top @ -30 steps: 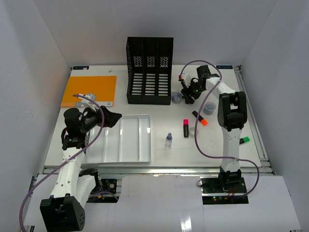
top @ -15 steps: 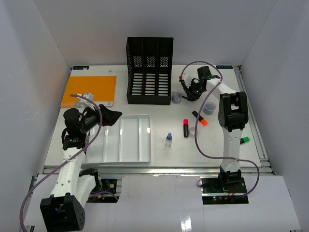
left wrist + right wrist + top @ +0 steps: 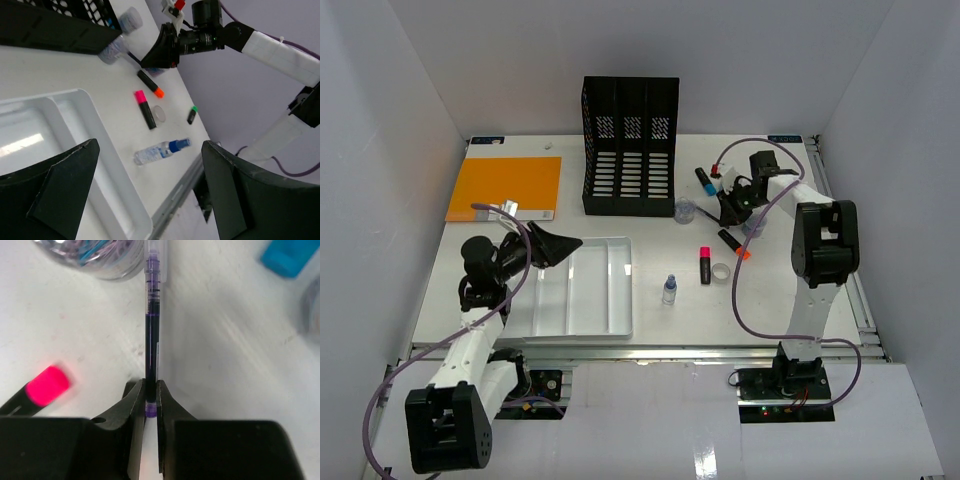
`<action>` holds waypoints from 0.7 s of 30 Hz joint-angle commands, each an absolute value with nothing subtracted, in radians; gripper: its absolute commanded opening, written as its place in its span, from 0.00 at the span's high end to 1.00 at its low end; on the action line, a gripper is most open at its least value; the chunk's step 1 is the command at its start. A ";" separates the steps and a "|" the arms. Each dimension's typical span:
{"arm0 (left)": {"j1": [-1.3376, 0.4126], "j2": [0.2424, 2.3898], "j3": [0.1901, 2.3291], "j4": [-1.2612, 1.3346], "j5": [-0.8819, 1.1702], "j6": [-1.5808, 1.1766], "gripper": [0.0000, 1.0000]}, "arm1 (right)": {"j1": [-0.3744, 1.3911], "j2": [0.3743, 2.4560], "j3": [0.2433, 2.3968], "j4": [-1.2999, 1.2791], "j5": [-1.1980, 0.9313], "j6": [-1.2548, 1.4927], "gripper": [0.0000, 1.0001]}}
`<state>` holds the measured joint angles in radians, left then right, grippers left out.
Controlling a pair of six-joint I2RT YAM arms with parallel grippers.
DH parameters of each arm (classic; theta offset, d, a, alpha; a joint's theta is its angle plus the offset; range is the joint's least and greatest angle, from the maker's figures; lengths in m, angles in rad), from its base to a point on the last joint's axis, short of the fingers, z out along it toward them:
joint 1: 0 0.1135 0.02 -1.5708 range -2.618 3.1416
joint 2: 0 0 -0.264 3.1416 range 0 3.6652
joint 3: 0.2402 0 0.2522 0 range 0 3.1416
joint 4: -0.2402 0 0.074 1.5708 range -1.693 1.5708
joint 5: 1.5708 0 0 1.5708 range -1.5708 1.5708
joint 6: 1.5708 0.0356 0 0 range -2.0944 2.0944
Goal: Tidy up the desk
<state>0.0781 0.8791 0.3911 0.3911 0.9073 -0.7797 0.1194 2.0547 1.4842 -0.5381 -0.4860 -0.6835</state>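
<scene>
On the white desk (image 3: 770,300), my right gripper (image 3: 730,205) is shut on the end of a thin purple pen (image 3: 150,330). The pen lies low over the desk and points at a clear jar of paper clips (image 3: 95,255), also seen from above as the jar (image 3: 685,208). My left gripper (image 3: 555,245) is open and holds nothing. It hovers above the left part of the white compartment tray (image 3: 585,290), and its fingers (image 3: 65,185) frame the tray's rim (image 3: 115,185).
A black file organizer (image 3: 630,145) stands at the back, an orange folder (image 3: 505,187) lies back left. Loose on the desk: a blue highlighter (image 3: 704,180), an orange-capped marker (image 3: 735,245), a pink highlighter (image 3: 705,263), a clear cap (image 3: 721,271), a spray bottle (image 3: 668,290), a green marker (image 3: 192,114).
My right gripper closed on the pen and drew it to the right and nearer, uncovering the blue highlighter. The left arm shifted a little nearer over the tray, still open.
</scene>
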 commanded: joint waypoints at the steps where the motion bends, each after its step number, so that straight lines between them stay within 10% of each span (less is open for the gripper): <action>1: -0.037 0.870 0.375 0.518 0.855 -0.937 0.06 | 0.081 1.891 1.430 -0.573 -0.629 -0.594 0.92; 21: -0.749 1.343 0.688 0.815 0.215 -0.931 0.16 | 0.049 1.304 1.084 -0.537 -1.181 -0.303 0.92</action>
<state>-0.6882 1.2428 0.5896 0.7027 0.3494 -0.9492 0.0475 1.3648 1.1261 -0.5838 -1.0027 -0.4168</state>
